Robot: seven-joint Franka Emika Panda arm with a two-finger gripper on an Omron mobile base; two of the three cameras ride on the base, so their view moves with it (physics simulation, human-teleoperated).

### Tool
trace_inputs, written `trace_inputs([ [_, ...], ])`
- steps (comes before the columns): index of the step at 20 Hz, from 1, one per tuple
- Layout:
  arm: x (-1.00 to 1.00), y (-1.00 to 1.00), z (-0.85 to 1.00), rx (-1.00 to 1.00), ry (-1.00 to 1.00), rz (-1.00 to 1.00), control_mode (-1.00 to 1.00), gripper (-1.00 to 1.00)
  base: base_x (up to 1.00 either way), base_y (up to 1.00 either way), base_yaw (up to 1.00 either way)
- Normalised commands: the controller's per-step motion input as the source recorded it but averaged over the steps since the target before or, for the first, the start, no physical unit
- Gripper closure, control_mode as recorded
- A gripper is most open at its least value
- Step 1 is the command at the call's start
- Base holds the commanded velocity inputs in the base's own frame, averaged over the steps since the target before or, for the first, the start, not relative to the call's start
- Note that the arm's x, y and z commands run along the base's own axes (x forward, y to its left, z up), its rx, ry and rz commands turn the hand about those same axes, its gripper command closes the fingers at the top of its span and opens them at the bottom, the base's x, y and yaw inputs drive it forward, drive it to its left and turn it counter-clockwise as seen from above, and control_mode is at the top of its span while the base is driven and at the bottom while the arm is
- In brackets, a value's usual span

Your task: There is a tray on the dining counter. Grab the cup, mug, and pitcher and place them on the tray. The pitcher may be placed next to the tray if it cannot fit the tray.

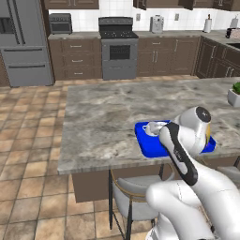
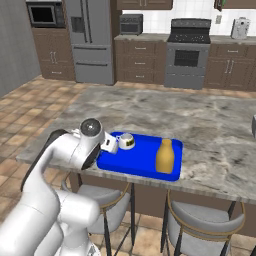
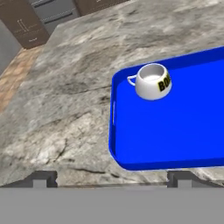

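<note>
On tray (image 3: pixel 175 135), mug (image 3: pixel 152 82) beyond open pincer (image 3: pixel 111 178)

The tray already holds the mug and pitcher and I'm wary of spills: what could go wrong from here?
The mug sits near a corner of the tray, close to the open gripper; a careless swing could knock it. The pitcher stands upright near the tray's front rim, which lies by the dining counter edge; a nudge might tip it off.
</note>
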Motion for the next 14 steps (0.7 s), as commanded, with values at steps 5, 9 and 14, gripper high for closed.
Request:
trace_inputs([
  [5,-0.39,0.00,0.21,-0.01,0.06,0.00,-1.00,-1.00,0.00,0.00,0.00],
  [9,-0.37,-0.02,0.25,0.00,0.09,0.00,-1.00,-1.00,0.00,0.00,0.00],
  [14,-0.36,0.00,0.20,-0.09,0.02,0.01,-1.00,-1.00,0.00,0.00,0.00],
])
